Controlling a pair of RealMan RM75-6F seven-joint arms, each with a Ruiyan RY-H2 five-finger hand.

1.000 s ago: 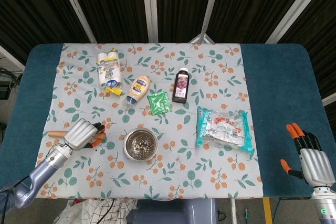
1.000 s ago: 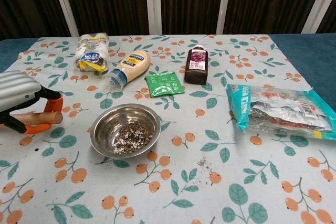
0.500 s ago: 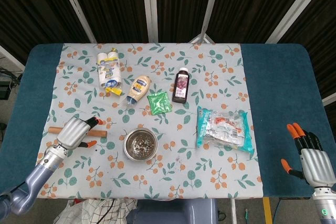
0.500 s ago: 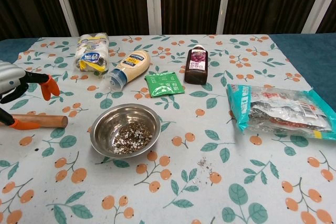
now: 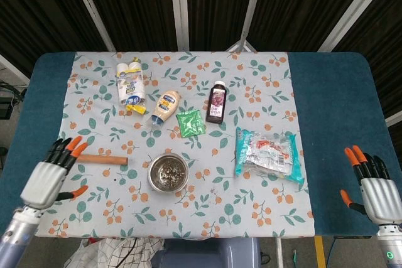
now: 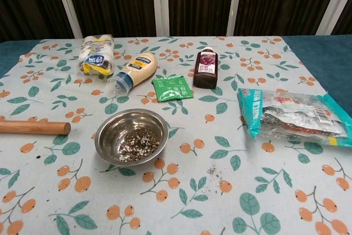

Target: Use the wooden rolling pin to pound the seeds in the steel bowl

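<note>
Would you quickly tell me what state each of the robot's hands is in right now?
Left hand: open, fingers spread, holding nothing; the wooden rolling pin lies on the table beside it.
Right hand: open, fingers apart, holding nothing.

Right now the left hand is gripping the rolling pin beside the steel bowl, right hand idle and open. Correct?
Not quite. The left hand holds nothing: in the head view its fingers are spread and the rolling pin lies free on the table, left of the steel bowl. The right hand is idle and open, as you said.
</note>
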